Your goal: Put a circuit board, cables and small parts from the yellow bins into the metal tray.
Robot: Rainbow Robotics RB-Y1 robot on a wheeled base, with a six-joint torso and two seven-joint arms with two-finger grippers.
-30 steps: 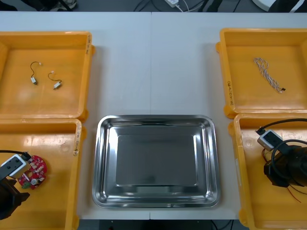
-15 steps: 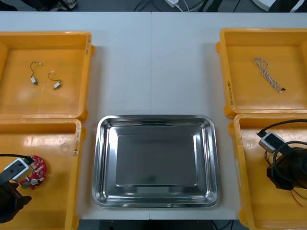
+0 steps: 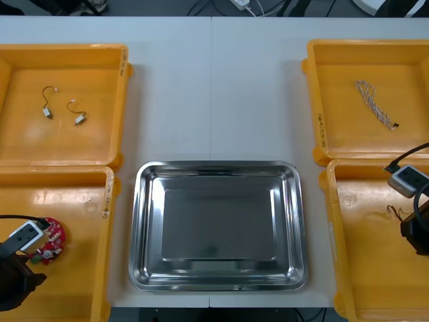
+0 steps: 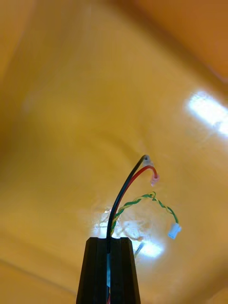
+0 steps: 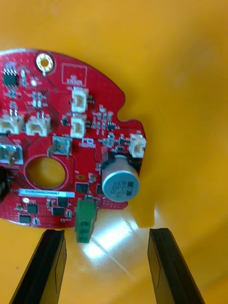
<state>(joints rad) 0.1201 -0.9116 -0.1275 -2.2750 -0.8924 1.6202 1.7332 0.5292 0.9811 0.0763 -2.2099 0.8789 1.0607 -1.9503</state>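
Left wrist view: the left gripper point(image 5: 107, 233) was shown with its fingers spread wide, nothing held and nothing touched. The board point(image 5: 66, 142) lay flat on the bin floor directly ahead of the fingertips, just beyond them. Its green connector point(image 5: 84, 223) projected toward the gap, close to one finger. Most of the board was offset to that finger's side. As the board is round, no long axis had to be matched. A short advance with a sideways correction was judged necessary before an edge could be pinched.

In the front view the board was located in the lower-left bin point(image 3: 74, 201), at the lower left of the frame, with the left gripper beside it. The tray point(image 3: 218, 165) lay to the right of that bin, at bottom centre, and was bare.

In the right wrist view the right gripper point(image 4: 108, 242) was shown with its fingers pressed together on a black-and-red cable point(image 4: 124, 189). The cable rose from between the fingers in a curve, its ends free. A green twisted cable point(image 4: 161, 204) was seen near the fingertips; whether it was also pinched could not be told. In the front view this gripper was located at the right edge of the frame, over the lower-right bin point(image 3: 362, 268). The tray lay to the left of that bin, so a carry toward frame centre was judged to be required.
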